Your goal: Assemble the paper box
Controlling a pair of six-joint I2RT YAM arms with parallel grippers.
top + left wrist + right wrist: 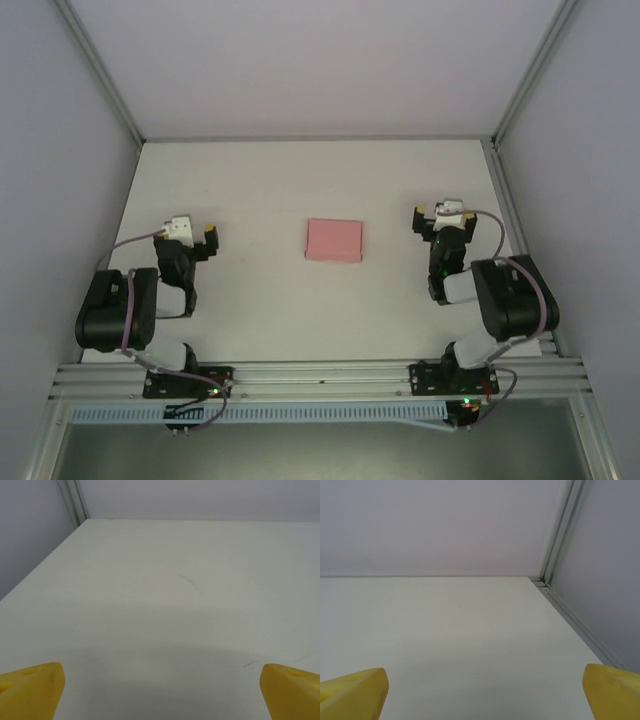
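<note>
Lying flat, paper box (334, 240), long axis left-right, left fingers (31, 690) and right fingers (352, 694) released

Black-and-white left arm (125, 305) and right arm (505, 295) carry lilac cables (135, 238) and yellow fingertips (30, 690).

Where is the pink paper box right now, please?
In the top external view, the paper box lies central on the table, between the left gripper and the right gripper, touching neither.

Matt pink paper box (334, 240) on smooth, matt white table (260, 190)
</note>
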